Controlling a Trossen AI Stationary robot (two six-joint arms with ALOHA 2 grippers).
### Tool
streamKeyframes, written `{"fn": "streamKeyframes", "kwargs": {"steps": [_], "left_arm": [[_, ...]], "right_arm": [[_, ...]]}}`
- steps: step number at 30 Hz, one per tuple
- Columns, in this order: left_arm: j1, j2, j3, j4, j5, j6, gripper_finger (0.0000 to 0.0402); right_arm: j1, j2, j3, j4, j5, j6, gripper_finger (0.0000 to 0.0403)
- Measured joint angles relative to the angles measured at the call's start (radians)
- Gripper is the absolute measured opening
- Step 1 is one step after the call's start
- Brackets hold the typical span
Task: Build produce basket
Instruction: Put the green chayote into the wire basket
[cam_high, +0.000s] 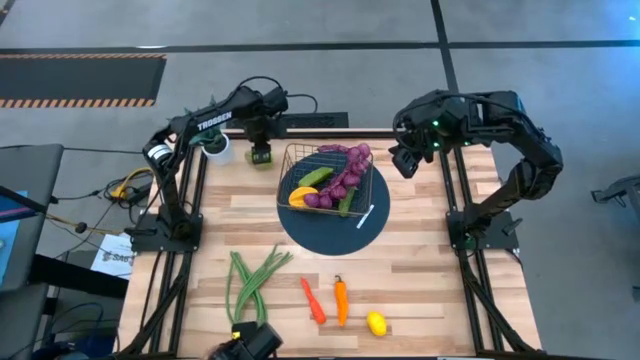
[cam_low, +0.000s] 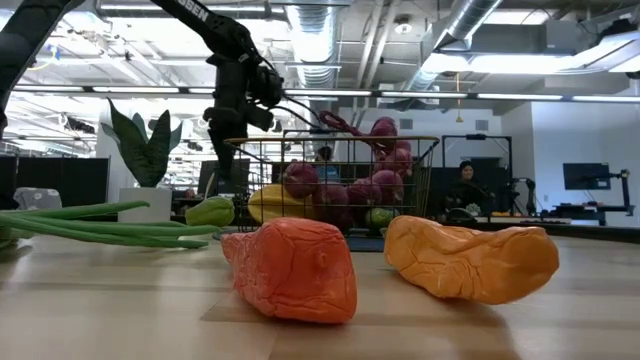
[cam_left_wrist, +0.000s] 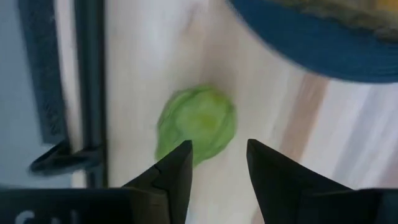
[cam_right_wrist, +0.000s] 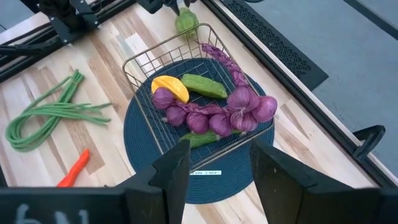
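Wooden table (cam_high: 420, 290) close to the front edge carries what I have not packed yet: the beans (cam_high: 252, 280), a red pepper (cam_high: 313, 300), an orange pepper (cam_high: 341, 301) and a lemon (cam_high: 376, 323). Further back, on the blue mat (cam_high: 370, 235), the basket (cam_high: 372, 190) already holds the string of purple onions, a cucumber (cam_high: 316, 177), a yellow piece and another green piece, so I judge the work is about half done. Beyond the basket's far left corner, my left gripper (cam_left_wrist: 217, 163) hangs just above a green fruit (cam_left_wrist: 196, 122), fingers apart, nothing pinched. My right gripper (cam_right_wrist: 219, 163) waits high over the right side, spread and empty.
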Motion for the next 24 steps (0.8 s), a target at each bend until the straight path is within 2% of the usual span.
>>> {"fn": "streamKeyframes", "kwargs": {"steps": [9, 18, 22, 24], "left_arm": [[-0.017, 0.000, 0.000, 0.007, 0.033, -0.044, 0.0137], [-0.002, 0.000, 0.000, -0.081, 0.040, -0.046, 0.0124], [0.005, 0.000, -0.002, -0.180, 0.049, -0.004, 0.0124], [0.017, -0.015, -0.030, -0.171, 0.116, -0.016, 0.0123]], "right_arm": [[0.007, 0.000, 0.000, 0.000, 0.000, 0.001, 0.0189], [0.041, 0.000, 0.000, 0.000, 0.000, 0.004, 0.0186], [0.044, 0.000, 0.000, 0.000, 0.000, 0.010, 0.0188], [0.043, 0.000, 0.000, 0.000, 0.000, 0.011, 0.0189]]}}
